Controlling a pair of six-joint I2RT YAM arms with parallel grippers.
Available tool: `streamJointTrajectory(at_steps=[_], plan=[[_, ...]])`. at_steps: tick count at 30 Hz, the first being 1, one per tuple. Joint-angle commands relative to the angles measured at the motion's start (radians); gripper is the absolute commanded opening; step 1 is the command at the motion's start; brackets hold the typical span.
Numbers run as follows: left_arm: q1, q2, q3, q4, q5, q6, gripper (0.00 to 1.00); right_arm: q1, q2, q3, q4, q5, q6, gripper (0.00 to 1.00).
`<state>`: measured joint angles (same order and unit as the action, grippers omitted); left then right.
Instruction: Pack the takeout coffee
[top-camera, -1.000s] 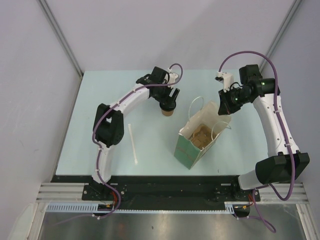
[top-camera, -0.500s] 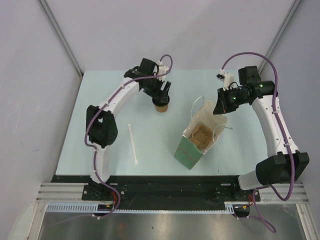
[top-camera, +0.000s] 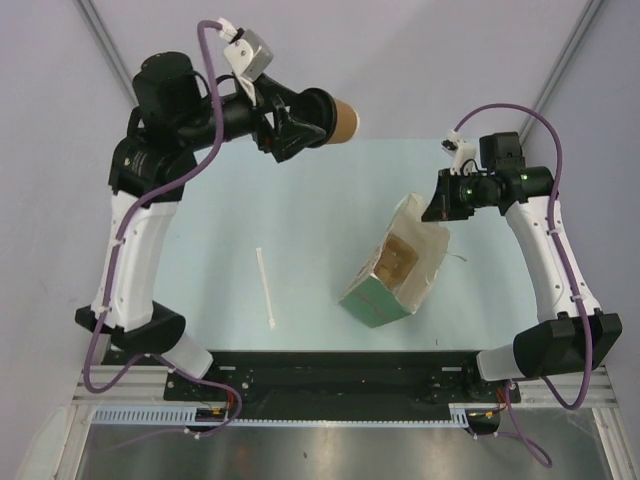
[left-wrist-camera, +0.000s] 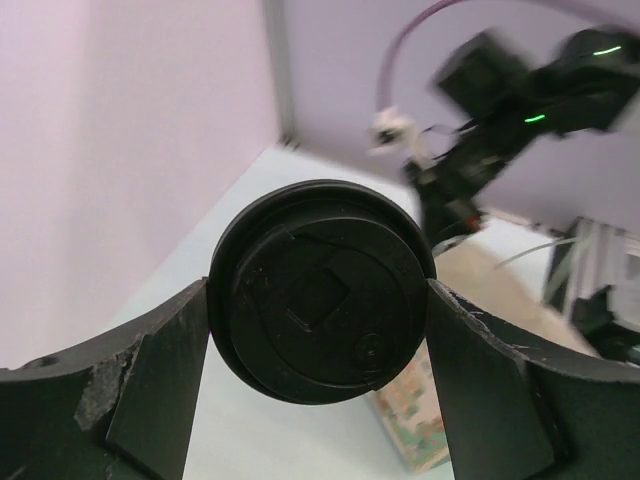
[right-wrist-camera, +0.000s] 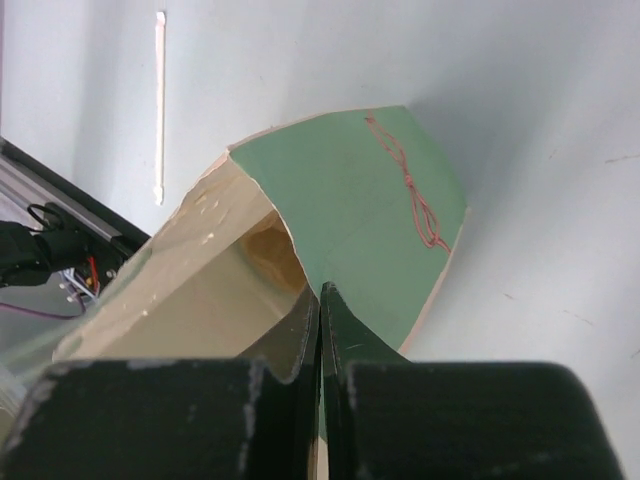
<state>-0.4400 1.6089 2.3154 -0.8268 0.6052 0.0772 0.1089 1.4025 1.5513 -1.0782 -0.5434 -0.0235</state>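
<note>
My left gripper (top-camera: 318, 118) is shut on the takeout coffee (top-camera: 340, 120), a tan paper cup with a black lid, and holds it high above the far side of the table, lying sideways. In the left wrist view the black lid (left-wrist-camera: 320, 290) fills the space between my fingers (left-wrist-camera: 160, 380). My right gripper (top-camera: 433, 208) is shut on the rim of the green paper bag (top-camera: 390, 275), which stands open and tilted at the middle right. In the right wrist view my right gripper (right-wrist-camera: 320, 305) pinches the bag wall (right-wrist-camera: 370, 210). A brown carrier (top-camera: 398, 262) shows inside the bag.
A white stir stick (top-camera: 266, 288) lies on the pale table (top-camera: 220, 250) left of the bag; it also shows in the right wrist view (right-wrist-camera: 160, 105). The black rail (top-camera: 330, 365) runs along the near edge. Grey walls close the far side.
My left arm has lifted the coffee from the table high up and turned it sideways. My right gripper has pulled the bag's rim, tilting the bag.
</note>
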Motion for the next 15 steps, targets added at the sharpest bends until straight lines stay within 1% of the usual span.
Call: streamJointTrajectory(at_steps=[1, 3, 5, 6, 8, 9, 11, 15], plan=[[-0.125, 0.003, 0.042, 0.017, 0.113, -0.06, 0.47, 0.011, 0.003, 0.0, 0.05, 0.008, 0.089, 0.0], [-0.202, 0.0, 0.039, 0.011, 0.11, -0.048, 0.47, 0.014, 0.016, 0.004, 0.047, 0.01, 0.125, 0.0], [-0.253, 0.005, 0.035, -0.011, 0.1, -0.027, 0.47, 0.015, 0.029, 0.004, 0.05, 0.02, 0.169, 0.0], [-0.308, 0.006, 0.026, -0.026, 0.084, -0.013, 0.47, 0.015, 0.033, 0.004, 0.05, 0.02, 0.18, 0.0], [-0.36, 0.019, 0.006, -0.073, 0.032, 0.044, 0.47, 0.015, 0.039, 0.004, 0.054, 0.026, 0.207, 0.0], [-0.406, 0.022, -0.023, -0.083, 0.009, 0.053, 0.47, 0.015, 0.042, 0.003, 0.055, 0.033, 0.218, 0.0], [-0.44, 0.045, -0.045, -0.113, -0.039, 0.087, 0.47, 0.015, 0.046, 0.001, 0.057, 0.043, 0.247, 0.0], [-0.494, 0.075, -0.103, -0.133, -0.068, 0.101, 0.45, 0.012, 0.047, -0.002, 0.06, 0.031, 0.286, 0.0]])
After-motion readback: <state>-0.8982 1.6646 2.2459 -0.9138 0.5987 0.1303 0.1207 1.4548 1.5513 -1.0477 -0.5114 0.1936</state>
